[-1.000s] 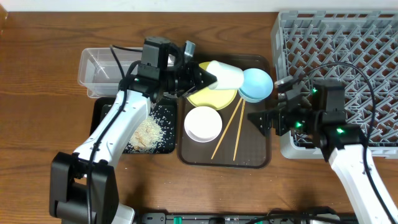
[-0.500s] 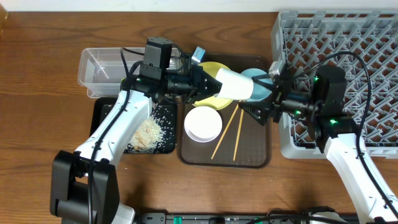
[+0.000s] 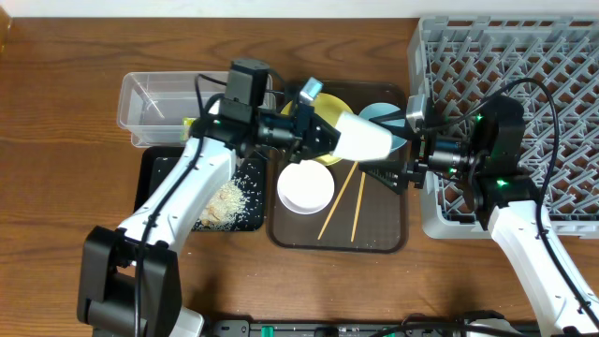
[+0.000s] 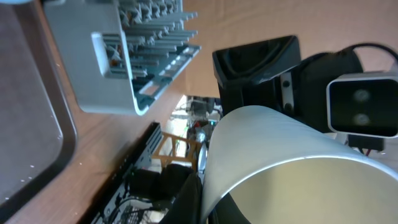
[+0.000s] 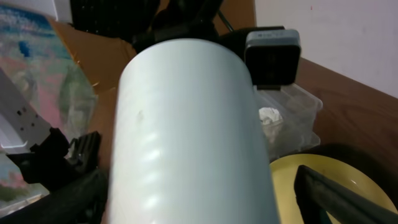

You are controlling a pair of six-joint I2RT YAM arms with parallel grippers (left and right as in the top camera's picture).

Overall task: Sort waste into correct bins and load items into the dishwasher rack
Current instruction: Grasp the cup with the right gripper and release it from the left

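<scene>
My left gripper point(image 3: 323, 136) is shut on the small white cup point(image 3: 365, 140) and holds it on its side above the brown tray, its base pointing right. The cup fills the lower right of the left wrist view point(image 4: 280, 162). My right gripper point(image 3: 401, 157) is open, with its fingers on either side of the cup's far end point(image 5: 193, 124), not closed on it. The yellow plate point(image 3: 321, 103) and light blue bowl point(image 3: 379, 114) lie behind the cup. The white bowl point(image 3: 305, 186) and two chopsticks point(image 3: 342, 197) lie on the tray. The grey rack point(image 3: 524, 56) stands at the right.
The clear tub point(image 3: 154, 101) with a white paper scrap stands at the back left. The black tray point(image 3: 154, 178) in front of it holds rice scraps point(image 3: 223, 201). The dark brown serving tray point(image 3: 384, 234) sits mid-table, right beside the rack's left wall.
My left gripper has carried the white cup to the right, over the tray. My right gripper has moved left to meet it, and its fingers now flank the cup.
</scene>
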